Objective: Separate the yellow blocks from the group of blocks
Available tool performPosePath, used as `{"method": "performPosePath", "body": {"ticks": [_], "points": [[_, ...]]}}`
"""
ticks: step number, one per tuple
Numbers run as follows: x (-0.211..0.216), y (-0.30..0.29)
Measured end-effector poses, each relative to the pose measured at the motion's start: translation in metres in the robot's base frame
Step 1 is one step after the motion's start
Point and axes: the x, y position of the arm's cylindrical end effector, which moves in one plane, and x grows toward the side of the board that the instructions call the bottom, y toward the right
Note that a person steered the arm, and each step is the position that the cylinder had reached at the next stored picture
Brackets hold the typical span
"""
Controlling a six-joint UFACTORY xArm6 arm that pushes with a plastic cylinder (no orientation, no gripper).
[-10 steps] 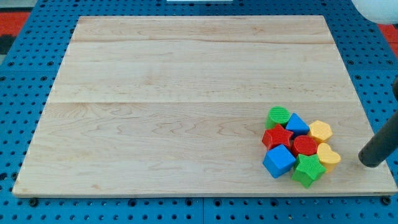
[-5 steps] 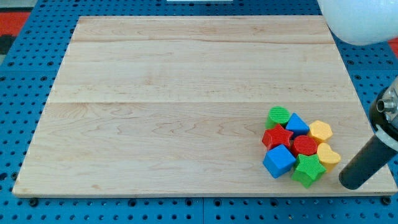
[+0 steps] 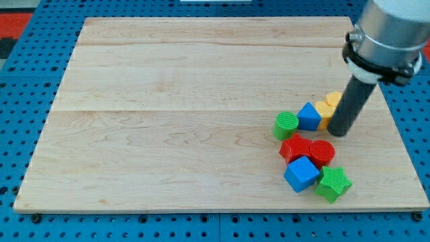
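1. Lying in the right half of the wooden board (image 3: 201, 101), the yellow blocks (image 3: 327, 107) show only as a small patch of yellow in the middle right of the frame, running from lower left to upper right along the rod's left edge; whether that line is a true long axis cannot be told, as most of them is hidden.
2. What shows is pale orange-yellow with ridged sides. An upper piece peeks out at the rod's edge and a lower piece sits just right of the blue block; their shapes cannot be made out, nor whether these are two blocks.
3. My tip (image 3: 340, 132) rests on the board just below and right of the yellow patch, the dark rod rising up and to the right across it. The yellow appears to touch the rod's left side. There are no jaws here, just a plain rod end, so nothing is pinched.
4. A blue triangular block (image 3: 308, 116) touches the yellow on its left, and a green cylinder (image 3: 285, 125) sits just left of that.
5. Below this row, in the lower right of the frame, a red star block (image 3: 296, 146), a red cylinder (image 3: 322, 152), a blue cube (image 3: 301, 174) and a green star block (image 3: 334, 183) huddle together, clear of the yellow.
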Motion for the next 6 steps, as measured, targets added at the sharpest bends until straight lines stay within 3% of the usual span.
{"method": "performPosePath", "body": {"ticks": [2,5,6], "points": [[-0.071,-0.008],[-0.056,-0.005],[-0.044,0.029]]}}
